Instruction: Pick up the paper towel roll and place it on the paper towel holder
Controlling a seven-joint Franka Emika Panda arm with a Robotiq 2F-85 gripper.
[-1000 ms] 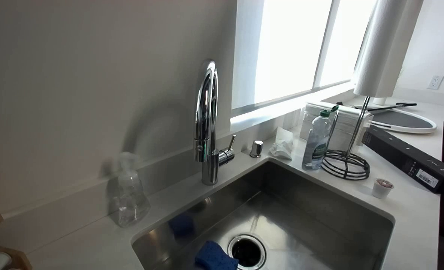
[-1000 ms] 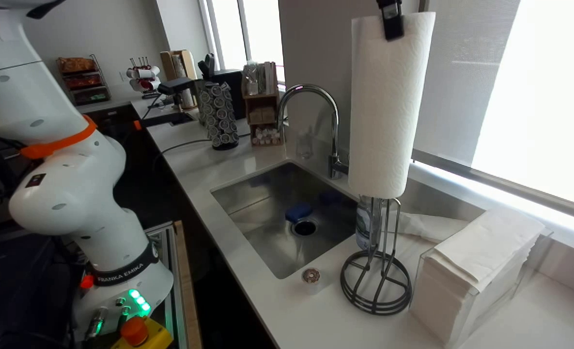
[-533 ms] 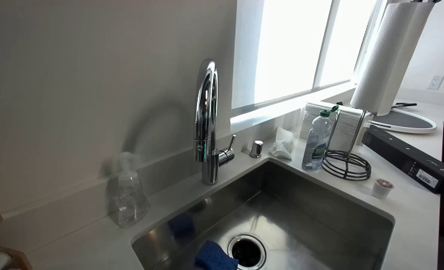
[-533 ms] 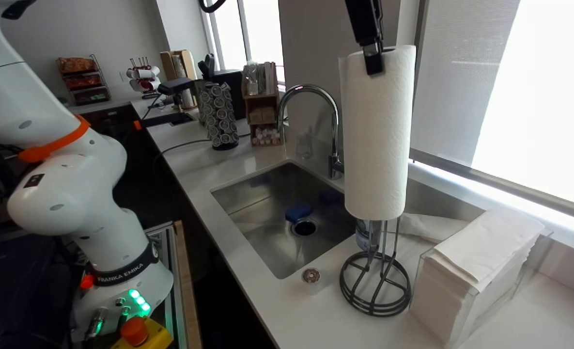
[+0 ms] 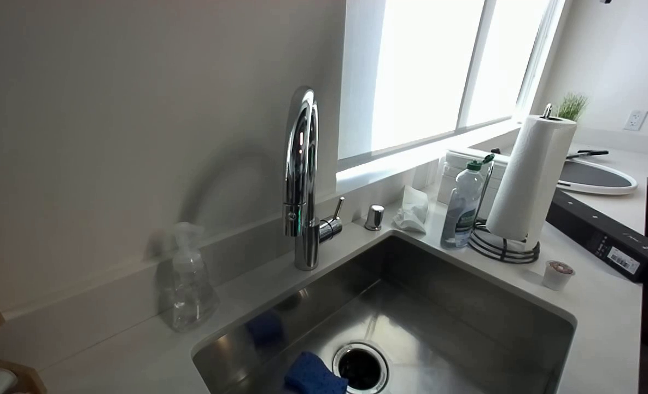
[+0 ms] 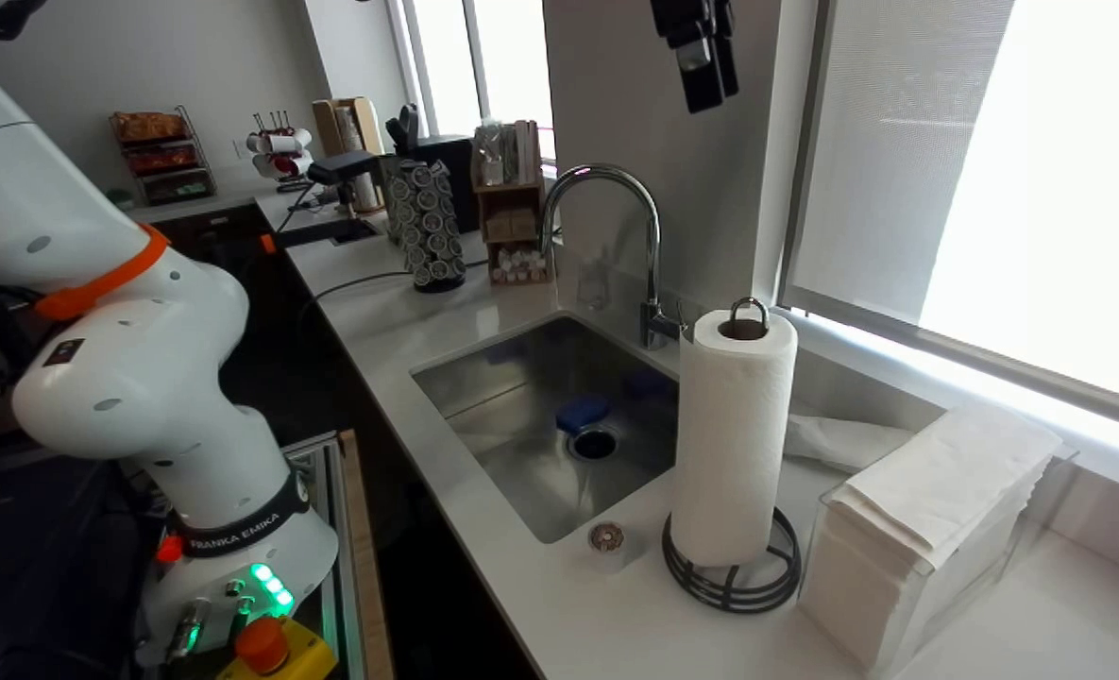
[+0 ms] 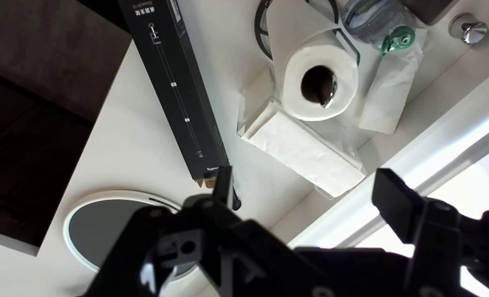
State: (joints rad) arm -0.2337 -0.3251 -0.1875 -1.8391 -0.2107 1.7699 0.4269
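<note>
Gripper [image 7: 307, 194] is released: fingers [image 7: 224, 183] spread wide, nothing between them. Roll [image 6: 734, 444] stands below me, well apart from my tips, over the rod of the holder [image 6: 731, 597]. Loop [image 6: 750, 300] sticks up out of the core [image 7: 315, 84]. My read: placing is done or close to it; step in hand is backing off.

Doing it well: straight up first, fingers wide, no twist. Tips sit well above the loop, so snag risk looks low; dipping toward the roll before swinging away would raise it. Before calling it done I'd confirm the roll is fully down; can't tell whether its foot bears on the ring [image 5: 504, 256] all round. If it's sitting high, I'd nudge the rim down lightly, no regrip.

Views: wrist looks into the core and puts the loop against one side, so the rod looks to be through but off-centre. Roll's foot is cut off there; both exterior views show it low over the ring, far below my tips. In an exterior view the side wire [image 5: 486, 186] and bottle [image 5: 462, 210] show just beside the roll, also below me; in an exterior view with the napkins [image 6: 937, 510] nearest, the roll hides both. Finger gap can't be read there, fingers overlap; wrist view gives it plainly.
</note>
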